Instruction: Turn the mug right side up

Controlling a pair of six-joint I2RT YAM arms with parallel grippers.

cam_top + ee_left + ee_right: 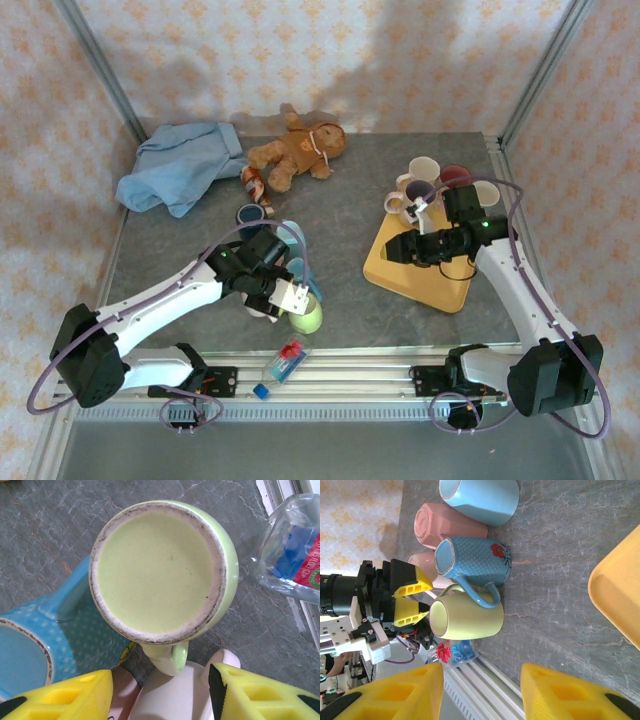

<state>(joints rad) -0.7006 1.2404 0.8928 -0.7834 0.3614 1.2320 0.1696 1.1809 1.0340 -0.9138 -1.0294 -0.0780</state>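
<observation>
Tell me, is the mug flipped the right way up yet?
Not yet. Done: nothing; the green mug sits bottom-up. In hand: the left hand straddles a pale mug beside it. Left: grip a mug, flip it, set it upright.

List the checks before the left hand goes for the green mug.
1. Green mug upside down, base facing up: ok.
2. Its handle points toward the gap of the left hand: ok.
3. Left hand open, nothing held: ok.
4. Room around the mug: not ok. The blue dotted mug crowds one side, a pale mug sits below the fingers, and the bottle lies nearby.
5. Right hand open, off by the yellow tray: ok.
6. Fingers low enough to catch the handle: cannot tell.
</observation>
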